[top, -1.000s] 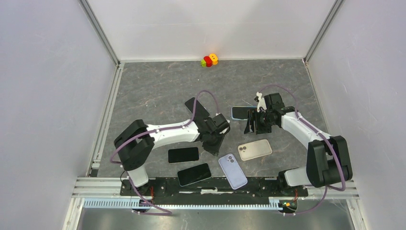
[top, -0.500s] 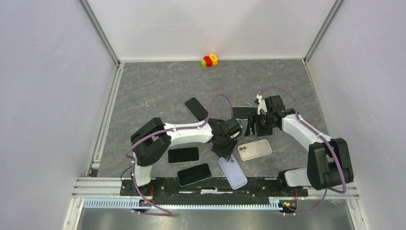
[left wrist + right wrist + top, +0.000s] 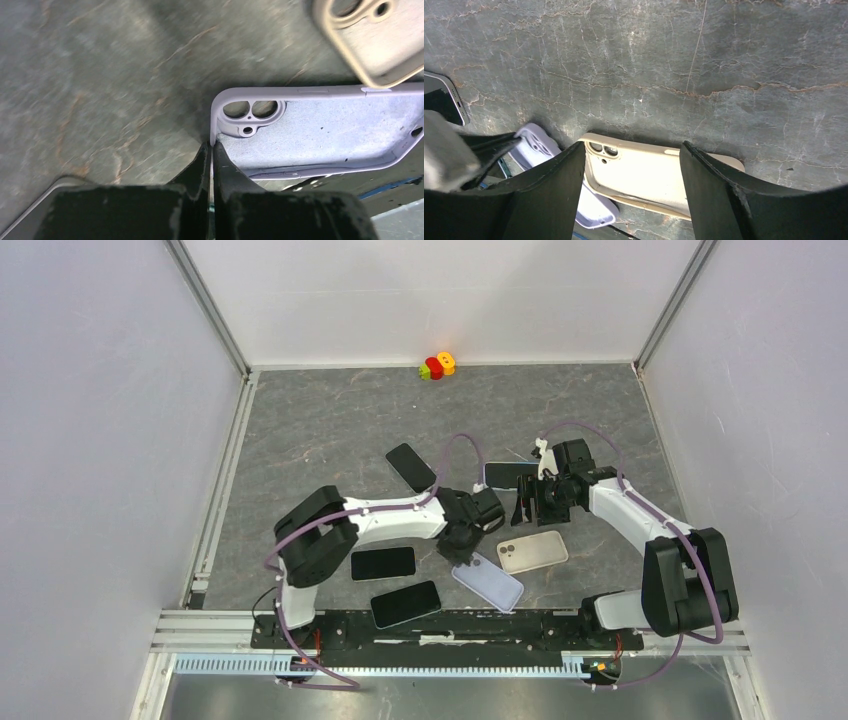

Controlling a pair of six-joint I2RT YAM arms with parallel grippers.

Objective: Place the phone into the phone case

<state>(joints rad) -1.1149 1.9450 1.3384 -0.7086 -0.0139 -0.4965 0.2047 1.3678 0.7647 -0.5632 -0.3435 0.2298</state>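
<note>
Ok, lilac phone case (image 3: 320, 125), inside up, left hand (image 3: 211, 146) pinching rim

White arm links (image 3: 385, 520), bulky black joints (image 3: 690, 580); purple cables (image 3: 575, 423) looping outside; scuffed matte-black jaws.

The desk (image 3: 330, 430) is a grey slab veined like stone. A black phone (image 3: 411, 466) lies at an angle near its middle, with a second phone (image 3: 497, 475) to the right, partly hidden. Nearer the front lie a third phone (image 3: 383, 563) and a fourth phone (image 3: 405, 603) — both dark-screened. The lilac case (image 3: 487, 581), open side up, lies just beside the beige case (image 3: 533, 551). A small bright toy (image 3: 437, 365) sits at the far edge.
</note>
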